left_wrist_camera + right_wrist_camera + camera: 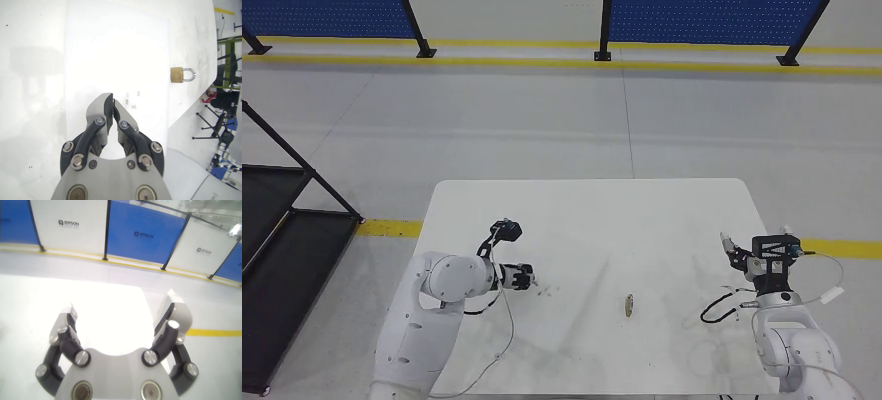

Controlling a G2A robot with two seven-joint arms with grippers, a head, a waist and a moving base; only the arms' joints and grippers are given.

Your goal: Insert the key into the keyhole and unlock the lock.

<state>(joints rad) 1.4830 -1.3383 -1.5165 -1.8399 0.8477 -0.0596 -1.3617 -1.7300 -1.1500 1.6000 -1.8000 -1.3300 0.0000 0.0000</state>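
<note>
Since the left gripper [113, 99] has its fingers pressed together with nothing I can make out between them, everything hangs on where the two small things lie from it. Take the worktop [592, 215] as a clock with twelve at the far edge. The lock [176, 75] lies flat, well out toward four o'clock from that gripper and roughly midway across to the other arm. Its long axis runs twelve to six, with the brass body at the far end and the steel shackle toward the robot, so I'd judge the keyhole faces twelve, away from both arms. A few faint grey smudges just past the left fingertips, close by at about four o'clock, are not the key. I can make out no key on the worktop and cannot tell which way it points. The right gripper [122, 306] hangs with its fingers wide apart near the three o'clock edge, the lock toward its eight o'clock. For the lock the two arms are about even.
</note>
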